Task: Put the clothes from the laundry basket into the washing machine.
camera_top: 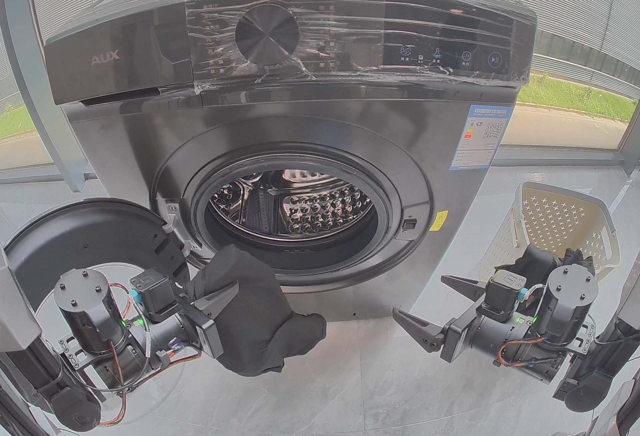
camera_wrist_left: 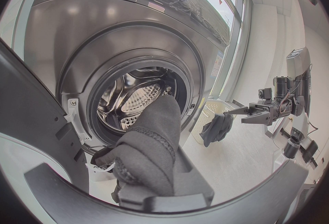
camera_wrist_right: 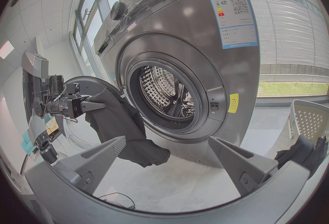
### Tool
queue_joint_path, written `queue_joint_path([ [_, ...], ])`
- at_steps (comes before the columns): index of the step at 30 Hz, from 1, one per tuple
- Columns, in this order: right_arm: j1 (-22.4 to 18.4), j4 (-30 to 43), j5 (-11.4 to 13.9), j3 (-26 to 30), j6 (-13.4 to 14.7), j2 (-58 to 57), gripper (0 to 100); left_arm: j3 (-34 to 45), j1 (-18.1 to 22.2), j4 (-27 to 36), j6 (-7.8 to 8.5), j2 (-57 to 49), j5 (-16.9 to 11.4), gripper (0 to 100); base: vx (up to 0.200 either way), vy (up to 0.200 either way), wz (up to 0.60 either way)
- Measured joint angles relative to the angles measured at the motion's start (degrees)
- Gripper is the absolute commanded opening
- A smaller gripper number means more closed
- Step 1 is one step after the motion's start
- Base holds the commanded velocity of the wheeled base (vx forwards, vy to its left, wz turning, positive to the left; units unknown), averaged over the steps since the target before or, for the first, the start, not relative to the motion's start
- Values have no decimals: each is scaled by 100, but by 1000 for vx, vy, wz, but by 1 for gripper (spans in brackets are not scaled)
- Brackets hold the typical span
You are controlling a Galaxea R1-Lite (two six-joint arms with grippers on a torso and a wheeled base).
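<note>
The left gripper (camera_top: 223, 314) clamps a black garment (camera_top: 260, 324), one finger buried in cloth, just below the washing machine's (camera_top: 287, 117) drum opening (camera_top: 290, 211), beside the swung-open door (camera_top: 87, 237). The right gripper (camera_top: 420, 296) gapes empty near the laundry basket (camera_top: 567, 217) (partly hidden, dark clothes (camera_top: 533, 261) inside).

One washing machine (camera_top: 300, 117), one laundry basket (camera_top: 567, 217), two dark garments (camera_top: 260, 317) (camera_wrist_right: 301, 152)
</note>
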Motion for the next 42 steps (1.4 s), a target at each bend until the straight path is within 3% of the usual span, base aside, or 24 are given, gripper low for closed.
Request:
queue_joint_path([
  [17,2,6,0,9,0,0,100,6,13,2,18,11,0,0,0,0,0],
  [23,2,6,5,9,2,0,100,10,4,5,13,46,-2,0,0,200,0],
  [42,-2,9,5,11,2,28,100,23,-2,5,32,93,-2,0,0,0,0],
])
